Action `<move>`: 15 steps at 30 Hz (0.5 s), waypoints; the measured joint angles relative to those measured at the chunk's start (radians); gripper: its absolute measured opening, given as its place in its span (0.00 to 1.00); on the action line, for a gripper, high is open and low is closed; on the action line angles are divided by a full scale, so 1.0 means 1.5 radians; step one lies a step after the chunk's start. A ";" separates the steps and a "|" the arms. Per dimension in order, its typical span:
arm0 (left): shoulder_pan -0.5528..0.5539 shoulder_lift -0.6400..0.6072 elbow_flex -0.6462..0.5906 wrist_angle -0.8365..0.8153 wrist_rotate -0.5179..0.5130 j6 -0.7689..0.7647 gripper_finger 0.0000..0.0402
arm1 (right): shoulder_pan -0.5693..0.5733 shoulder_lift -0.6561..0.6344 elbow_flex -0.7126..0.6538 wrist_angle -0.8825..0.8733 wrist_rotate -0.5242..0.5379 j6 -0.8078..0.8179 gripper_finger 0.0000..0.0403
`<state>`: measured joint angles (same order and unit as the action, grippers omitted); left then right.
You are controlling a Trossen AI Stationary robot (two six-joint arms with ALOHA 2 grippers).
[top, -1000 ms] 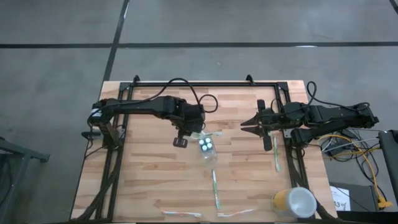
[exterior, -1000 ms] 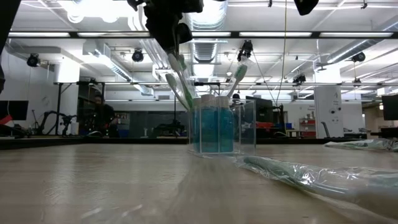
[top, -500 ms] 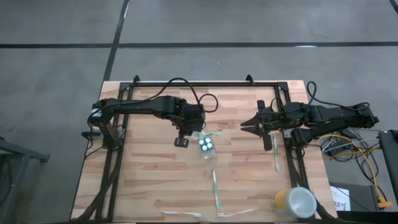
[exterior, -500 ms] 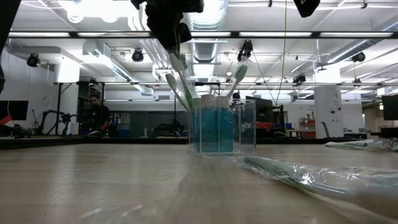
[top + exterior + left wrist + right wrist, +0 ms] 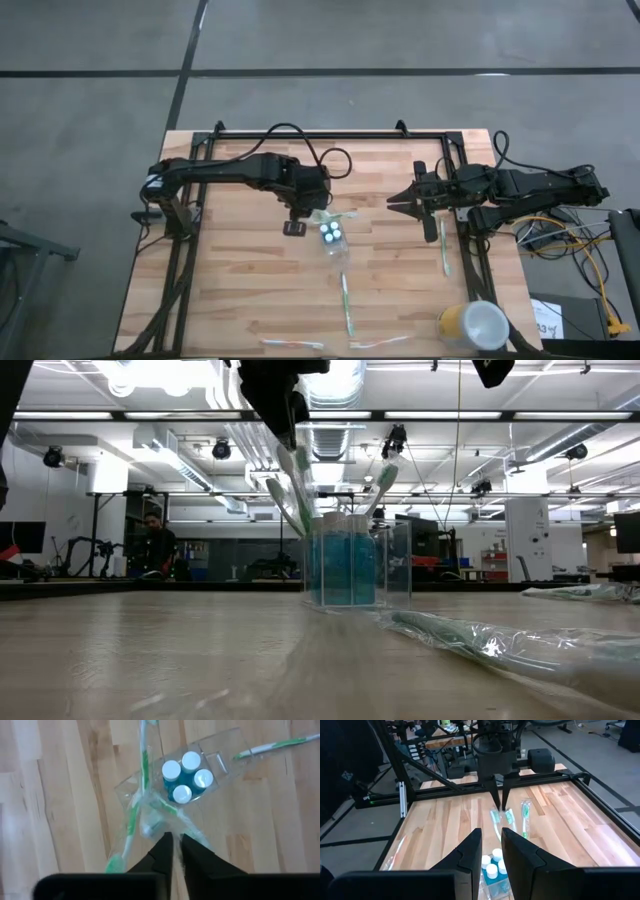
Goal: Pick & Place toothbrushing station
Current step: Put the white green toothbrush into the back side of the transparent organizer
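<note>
My left gripper (image 5: 174,837) hung right over the clear cup (image 5: 334,236) mid-table, fingers just a narrow crack apart w/ nothing clearly in them. Imo the risk was clipping the leaning toothbrushes (image 5: 290,495) on the way up and tipping the cup, tubes (image 5: 182,775) and all. My right gripper (image 5: 397,201) sat only slightly open and empty. The surface was a wood-plank table (image 5: 240,280) w/ wrapped brushes (image 5: 346,305) lying loose, and the room behind was a big lab, with a person (image 5: 152,540) far back.
</note>
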<state>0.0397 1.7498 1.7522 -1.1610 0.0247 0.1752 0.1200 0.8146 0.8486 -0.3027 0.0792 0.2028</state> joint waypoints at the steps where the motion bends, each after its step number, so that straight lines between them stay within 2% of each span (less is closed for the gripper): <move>1: 0.001 0.000 0.001 -0.003 0.000 0.000 0.12 | 0.000 0.000 0.000 0.000 0.000 0.000 0.17; 9: 0.002 0.000 -0.002 -0.030 -0.012 -0.009 0.34 | 0.000 0.000 0.000 0.000 0.000 0.000 0.17; 15: 0.002 -0.001 0.008 -0.064 -0.064 -0.013 0.37 | 0.000 0.000 0.000 0.000 0.000 0.000 0.17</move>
<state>0.0425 1.7489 1.7648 -1.2567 -0.0705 0.1558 0.1198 0.8146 0.8486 -0.3024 0.0792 0.2025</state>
